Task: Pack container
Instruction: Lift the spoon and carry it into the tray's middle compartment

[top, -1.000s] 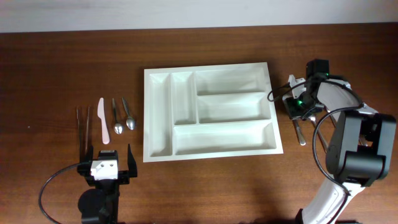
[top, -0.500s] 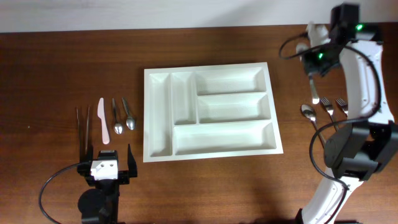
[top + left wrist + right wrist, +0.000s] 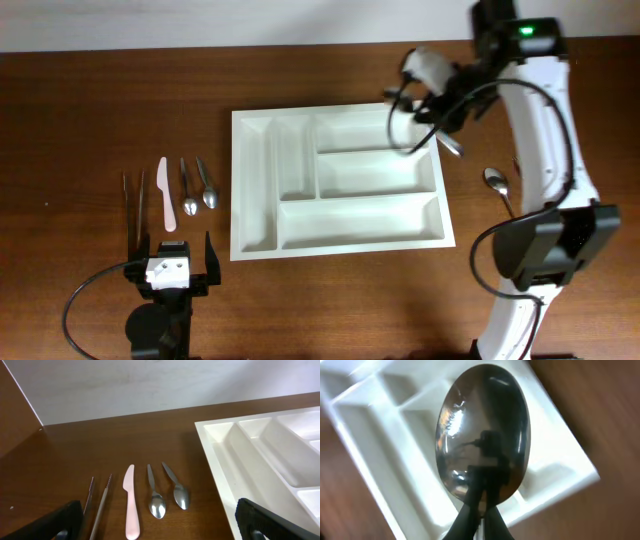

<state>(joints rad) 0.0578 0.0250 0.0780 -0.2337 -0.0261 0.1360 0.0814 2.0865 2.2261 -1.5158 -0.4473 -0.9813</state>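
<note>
The right gripper (image 3: 432, 108) clamps a spoon (image 3: 482, 445) (bowl facing its camera) above the container (image 3: 340, 215) toward the desk's far edge; the left gripper (image 3: 172, 250) gapes empty.

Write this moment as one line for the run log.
right gripper: shut on spoon, over container top-right corner | left gripper: open, holds nothing | container: all compartments empty

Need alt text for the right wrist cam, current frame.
A shiny metal spoon fills most of the frame, bowl toward the top and neck narrowing to the bottom edge. Behind it, blurred, is the white compartmented container on a brown wooden table.
</note>
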